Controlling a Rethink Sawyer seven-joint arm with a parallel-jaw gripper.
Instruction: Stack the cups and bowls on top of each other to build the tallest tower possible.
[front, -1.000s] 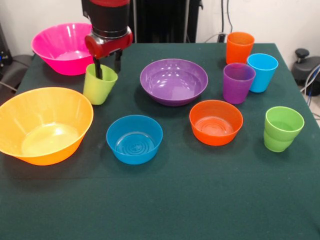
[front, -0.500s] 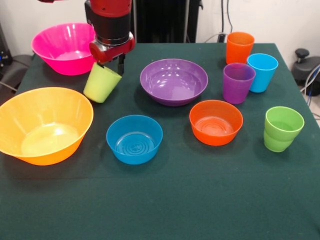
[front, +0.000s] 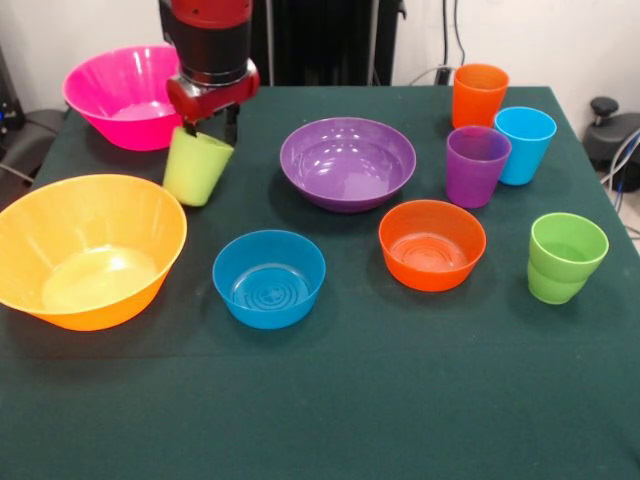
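From my remote seat I see a table (front: 330, 400) covered in dark green cloth, filling most of the view from six o'clock up past the centre. Behind it, at twelve o'clock, a pale wall (front: 560, 35) runs across the top, lit evenly with no hard shadows. Dark vertical panels or posts (front: 320, 40) stand against that wall just right of twelve. Thin cables (front: 450, 40) hang down the wall near one o'clock. At three o'clock, off the table's edge, I make out a black knob on some dark equipment (front: 605, 110). At nine o'clock, a dark seat-like shape (front: 25, 140) sits beside the table; I cannot tell what it is.
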